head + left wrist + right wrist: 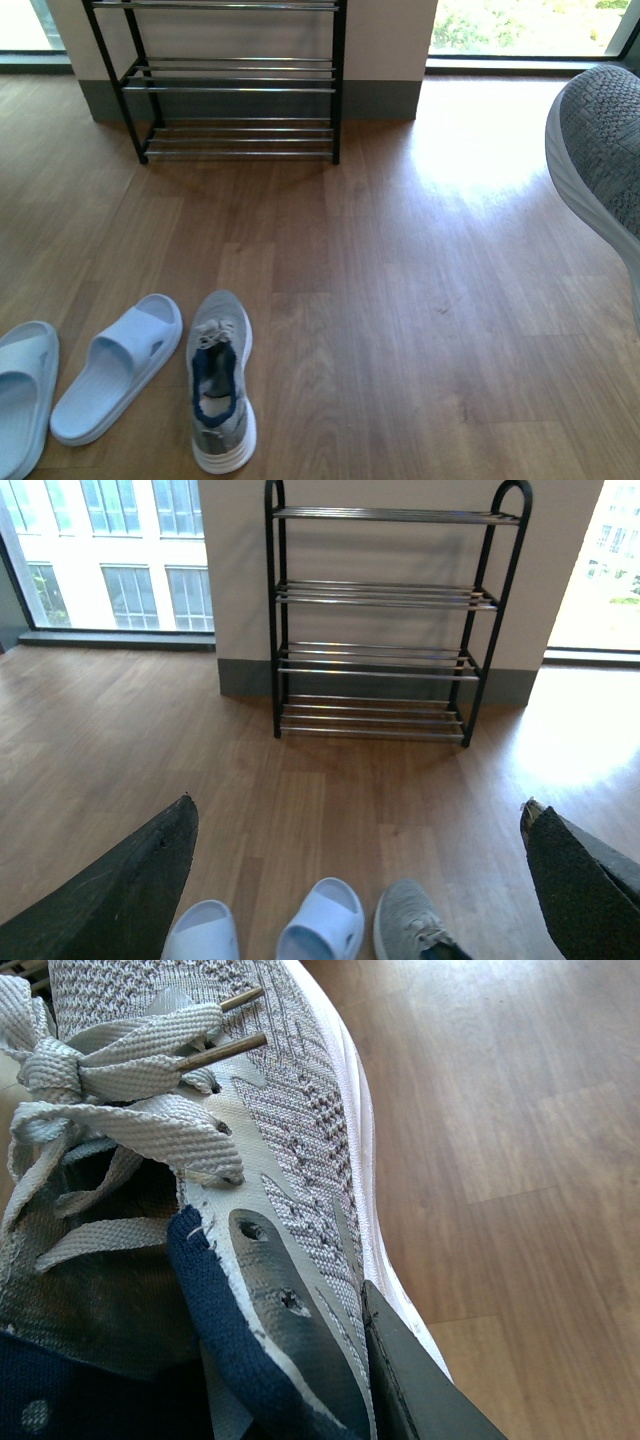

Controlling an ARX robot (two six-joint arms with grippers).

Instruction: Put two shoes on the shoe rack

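Front view: one grey sneaker [220, 395] lies on the floor [420, 330] beside two blue slides [118, 368]; a second sneaker [600, 140] hangs at right, far from the one shoe rack [238, 80]; left wrist view: left end effector [357, 815] gapes wide, empty; right wrist view: right end effector [385, 1360] clamps that sneaker's collar; carrying it to a shelf seems next

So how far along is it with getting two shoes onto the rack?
Done: nothing; the black-framed shoe rack with silver rod shelves shows no shoes. In hand: the right gripper is shut on one grey knit sneaker, held off the floor. Left: shelving it, then a second shoe; the other grey sneaker and two pale blue rubber slides lie on the wooden floor.
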